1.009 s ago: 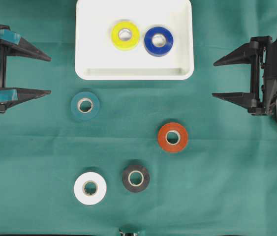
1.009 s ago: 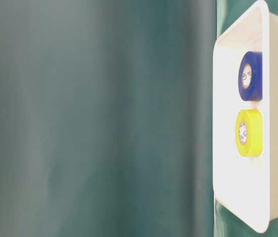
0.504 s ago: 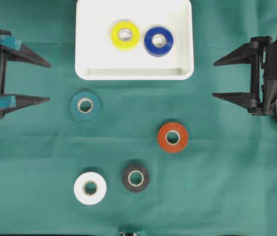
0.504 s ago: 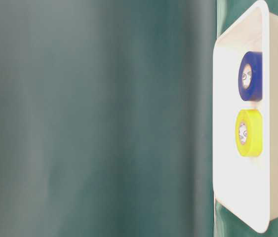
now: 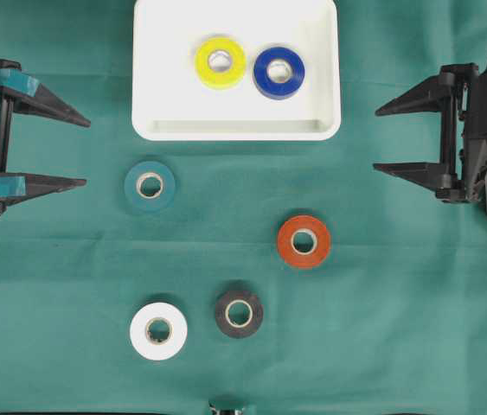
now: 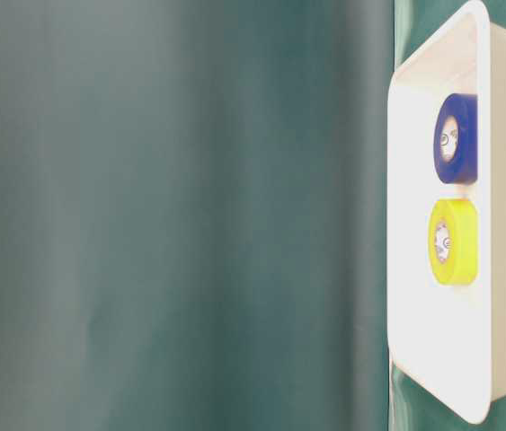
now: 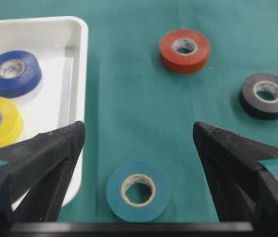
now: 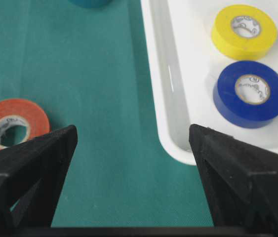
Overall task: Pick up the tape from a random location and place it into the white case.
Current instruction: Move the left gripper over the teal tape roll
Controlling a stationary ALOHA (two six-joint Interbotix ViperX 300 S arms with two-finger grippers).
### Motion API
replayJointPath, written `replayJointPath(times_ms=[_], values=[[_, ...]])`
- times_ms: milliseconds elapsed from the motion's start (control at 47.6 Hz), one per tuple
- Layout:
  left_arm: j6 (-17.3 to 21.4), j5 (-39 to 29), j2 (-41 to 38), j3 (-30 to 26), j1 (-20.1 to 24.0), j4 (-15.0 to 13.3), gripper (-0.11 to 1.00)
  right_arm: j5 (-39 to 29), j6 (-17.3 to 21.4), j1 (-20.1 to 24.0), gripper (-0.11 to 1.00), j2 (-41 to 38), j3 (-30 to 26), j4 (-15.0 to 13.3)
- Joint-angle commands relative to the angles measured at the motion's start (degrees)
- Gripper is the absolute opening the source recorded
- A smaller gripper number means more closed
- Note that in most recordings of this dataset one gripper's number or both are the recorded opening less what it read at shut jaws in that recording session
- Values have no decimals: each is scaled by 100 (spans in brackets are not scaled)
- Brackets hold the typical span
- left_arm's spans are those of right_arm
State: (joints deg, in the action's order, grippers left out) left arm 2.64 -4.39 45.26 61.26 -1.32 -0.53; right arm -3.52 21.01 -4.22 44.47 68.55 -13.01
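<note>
A green cloth (image 5: 399, 328) covers the whole work surface, lightly creased, and nothing of the room beyond it shows. At the far left the left gripper (image 5: 86, 153) hangs with its jaws wide apart and nothing between them. Just right of it a teal tape roll (image 5: 150, 186) lies flat on the cloth, with a white tape roll (image 5: 158, 331) further toward the near edge. The white case (image 5: 236, 128) sits at the far middle of the cloth, holding a yellow tape roll (image 5: 221, 62) and a blue tape roll (image 5: 278, 73) side by side, close together. A black tape roll (image 5: 239, 313) lies near the white one, and an orange tape roll (image 5: 304, 242) rests between the case and the black roll, a little to the right. At the right edge the right gripper (image 5: 377, 139) is likewise spread open and holds nothing.
</note>
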Motion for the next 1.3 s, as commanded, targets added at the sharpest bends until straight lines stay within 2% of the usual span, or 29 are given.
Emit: replayJointPath(times_ms=[0, 756, 1051, 1177, 1282], values=[[0, 26, 0, -132, -26, -9, 98, 53, 9, -18, 90, -9, -123, 0], [0, 272, -896, -606, -211, -9, 98, 44, 9, -18, 90, -9, -132, 9], [-9, 246, -879, -633, -211, -9, 98, 44, 18, -18, 90, -9, -132, 0], [-35, 62, -932, -738, -229, -9, 98, 44, 9, -18, 90, -9, -132, 9], [-114, -343, -1002, -896, -272, -9, 98, 44, 18, -18, 90, -9, -132, 9]])
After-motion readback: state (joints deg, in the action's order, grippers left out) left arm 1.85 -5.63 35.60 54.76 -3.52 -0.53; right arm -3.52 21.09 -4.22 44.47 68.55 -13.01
